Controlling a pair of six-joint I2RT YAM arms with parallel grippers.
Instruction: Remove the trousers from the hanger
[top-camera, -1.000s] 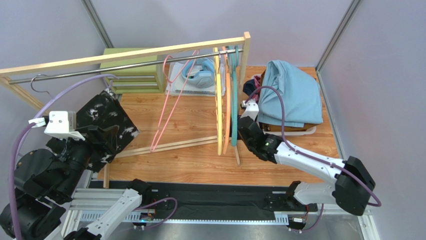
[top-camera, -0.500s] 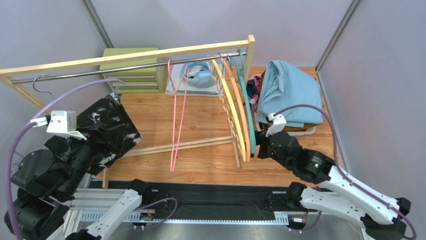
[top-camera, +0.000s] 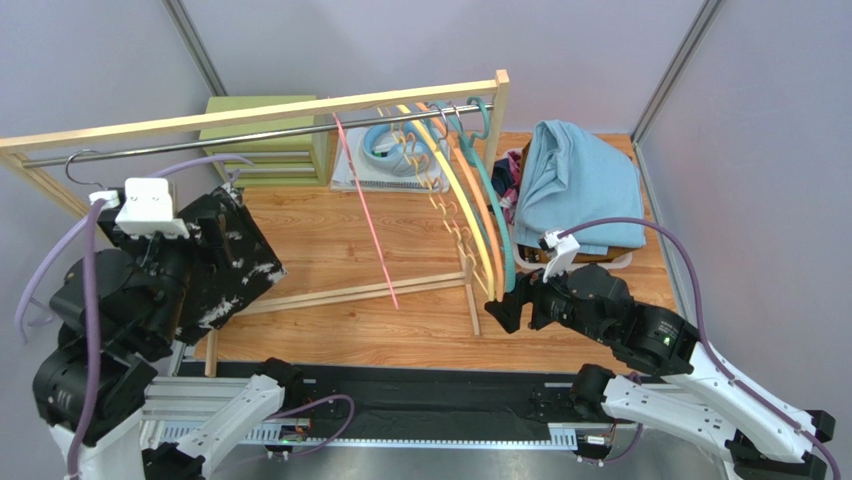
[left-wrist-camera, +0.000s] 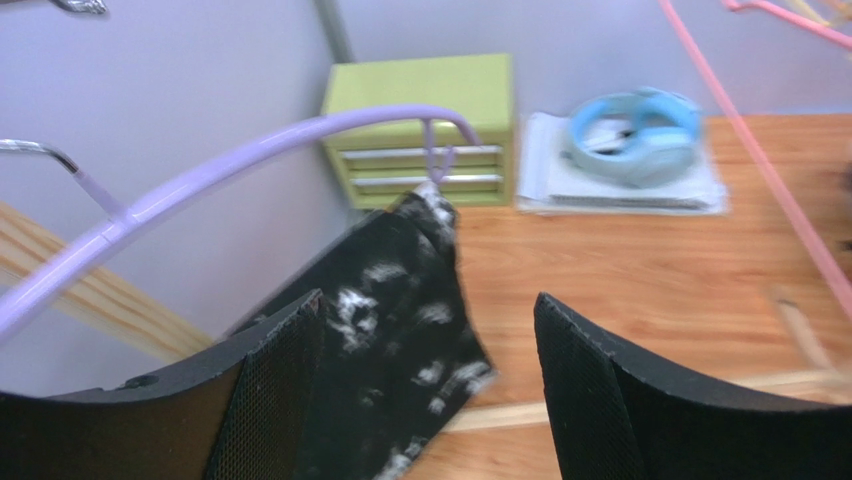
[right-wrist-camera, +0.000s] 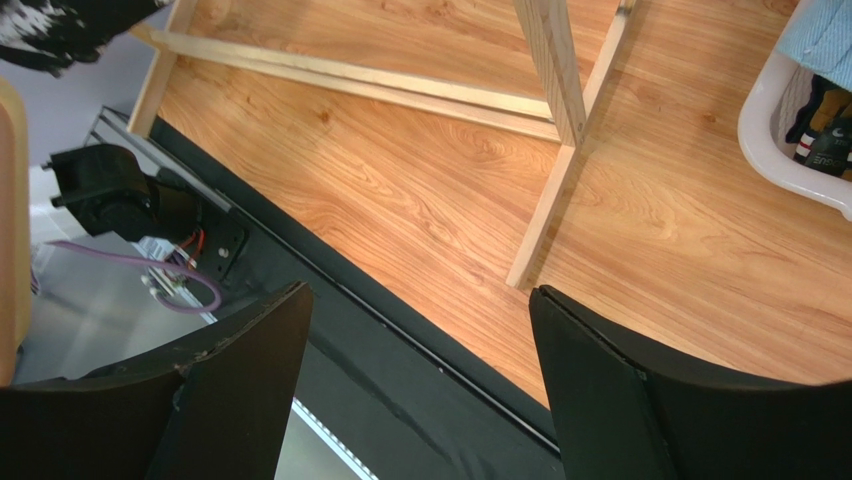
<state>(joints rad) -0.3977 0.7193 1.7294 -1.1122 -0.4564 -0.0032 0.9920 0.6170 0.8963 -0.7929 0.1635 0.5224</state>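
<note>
The black white-speckled trousers (top-camera: 240, 262) hang on a lilac hanger (left-wrist-camera: 250, 160) at the left end of the rail (top-camera: 250, 133). My left gripper (left-wrist-camera: 428, 297) is open, and the speckled cloth (left-wrist-camera: 400, 340) shows between and beyond its fingers; I cannot tell whether they touch it. Light blue trousers (top-camera: 580, 180) lie heaped over a white basket (top-camera: 622, 262) at the right, with darker folded cloth (top-camera: 508, 170) beside them. My right gripper (top-camera: 505, 310) hangs open and empty over the bare wooden floor (right-wrist-camera: 418, 290), just below the teal hanger's tip.
Empty pink (top-camera: 365, 215), yellow (top-camera: 462, 205), orange and teal (top-camera: 497, 205) hangers hang slanted on the wooden rack (top-camera: 250, 110). A green drawer box (top-camera: 265, 145) and blue headphones (top-camera: 395, 145) stand at the back. The rack's foot bars (right-wrist-camera: 545, 130) lie under my right gripper.
My right arm has pulled back from the hangers toward the near edge and its jaws have widened. The empty hangers have swung to the right. My left wrist has risen closer to the speckled trousers.
</note>
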